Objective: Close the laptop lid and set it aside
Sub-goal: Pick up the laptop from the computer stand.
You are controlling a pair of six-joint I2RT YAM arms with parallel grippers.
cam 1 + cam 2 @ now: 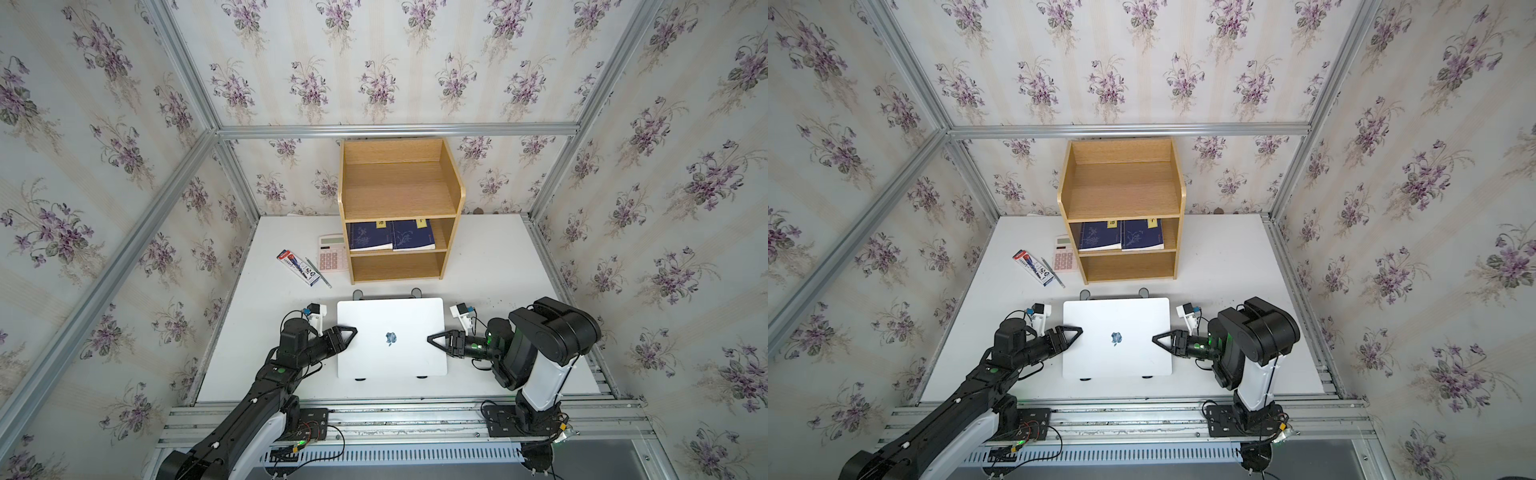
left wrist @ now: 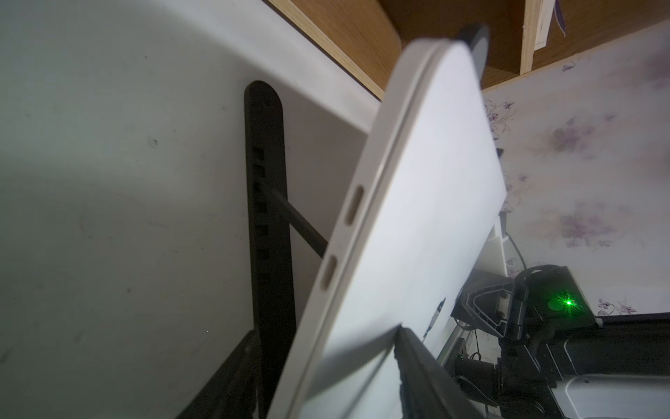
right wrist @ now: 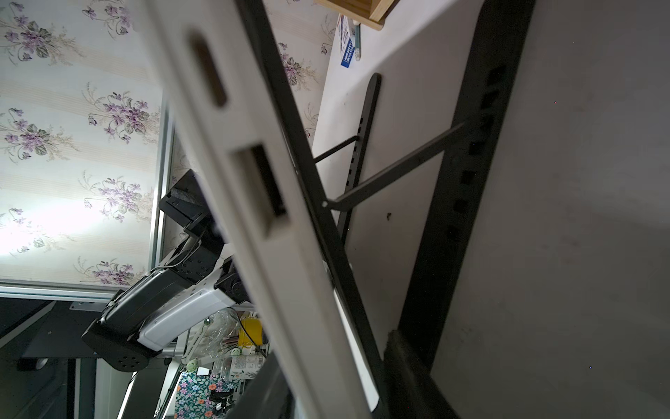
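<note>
At lower centre of both top views, the laptop lay shut and tilted on its dark folding stand, just below the wooden shelf unit on the white table. The laptop lid sat flush on the base, with only a thin seam showing in the left wrist view, so closing appeared done and setting aside remained. The left gripper pinched the laptop's left edge, one finger flat on the lid and its partner beneath. The right gripper straddled the right edge, right of the logo; whether its jaws pressed the shell could not be told. Likely hazards were three. A lift begun with only one side clamped would twist the slab and let the smooth shell slide out. Shallow edge grips could slip under its weight. Unequal rise of the two arms could drag the stand or knock it — and the laptop — against the shelf unit.
</note>
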